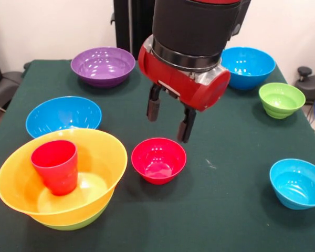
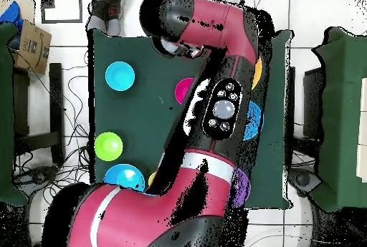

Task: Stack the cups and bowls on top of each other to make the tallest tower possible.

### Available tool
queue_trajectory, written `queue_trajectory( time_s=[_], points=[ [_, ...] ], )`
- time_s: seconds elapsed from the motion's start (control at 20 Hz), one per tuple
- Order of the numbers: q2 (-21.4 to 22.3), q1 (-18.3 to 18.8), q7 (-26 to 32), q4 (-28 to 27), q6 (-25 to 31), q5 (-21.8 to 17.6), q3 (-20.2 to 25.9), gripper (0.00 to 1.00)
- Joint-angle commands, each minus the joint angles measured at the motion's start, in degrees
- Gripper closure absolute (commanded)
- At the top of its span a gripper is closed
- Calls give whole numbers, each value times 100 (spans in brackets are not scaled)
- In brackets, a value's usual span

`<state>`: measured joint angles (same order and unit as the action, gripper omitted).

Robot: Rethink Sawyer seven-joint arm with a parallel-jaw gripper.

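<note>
My gripper [image 1: 170, 118] is open and empty, hanging high above and in front of the small red bowl [image 1: 158, 159]. The tower stands at the front left: a large orange bowl [image 1: 97, 157] nested in a lime-green bowl [image 1: 73, 226], with the red cup [image 1: 55, 165] upright inside. A blue bowl [image 1: 63, 114] sits behind the tower and a purple bowl [image 1: 103, 65] at the back left. In the overhead view the arm [image 2: 215, 108] hides the gripper; a sliver of the red bowl [image 2: 185, 89] shows beside it. The yellow cup is almost hidden by the arm.
A blue bowl [image 1: 247, 65] stands at the back right, a ribbed green bowl [image 1: 281, 98] at the right, and a small blue bowl [image 1: 297, 182] at the front right. The dark green table [image 1: 226, 220] fills the view.
</note>
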<state>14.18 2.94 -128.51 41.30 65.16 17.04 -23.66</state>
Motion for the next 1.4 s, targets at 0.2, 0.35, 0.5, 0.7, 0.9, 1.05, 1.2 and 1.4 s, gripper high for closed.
queue_trajectory(
  time_s=[0.2,0.35,0.5,0.7,0.9,1.05,1.2,1.4],
  points=[
    [-477,36,-1105,571,-684,76,579,0],
    [-603,32,-1163,477,-889,83,559,0],
    [-717,47,-1222,437,-1092,176,639,0],
    [-786,78,-1162,461,-1290,294,750,0],
    [-870,119,-1033,396,-1230,407,839,0],
    [-936,197,-865,321,-1045,562,1007,0],
    [-917,231,-773,342,-887,669,1086,0],
    [-890,228,-645,317,-580,674,1040,0]
  ],
)
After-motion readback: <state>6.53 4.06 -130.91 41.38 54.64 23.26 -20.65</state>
